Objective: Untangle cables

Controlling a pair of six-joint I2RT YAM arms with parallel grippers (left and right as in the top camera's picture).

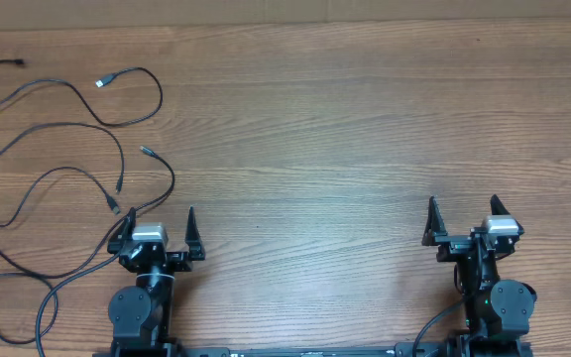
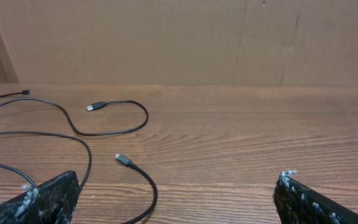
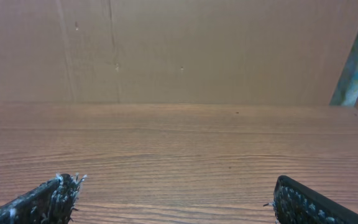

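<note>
Cables (image 1: 159, 94) sprawl at left of worktop (image 1: 345, 129), nearest loop by left claw (image 1: 161, 216), right claw (image 1: 464, 203) well apart, both wide, empty; risk: pinching two at a crossing, tightening the snarl.

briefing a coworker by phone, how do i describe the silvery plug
On the wooden table, look far left where thin black cables sprawl. The silvery plug ends the cable that hooks round at the sprawl's right edge. It alone is pale; the other plugs are dark.

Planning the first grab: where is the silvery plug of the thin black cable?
Overhead view: the silvery plug lies far left on the wooden table, beyond the left gripper.
</note>
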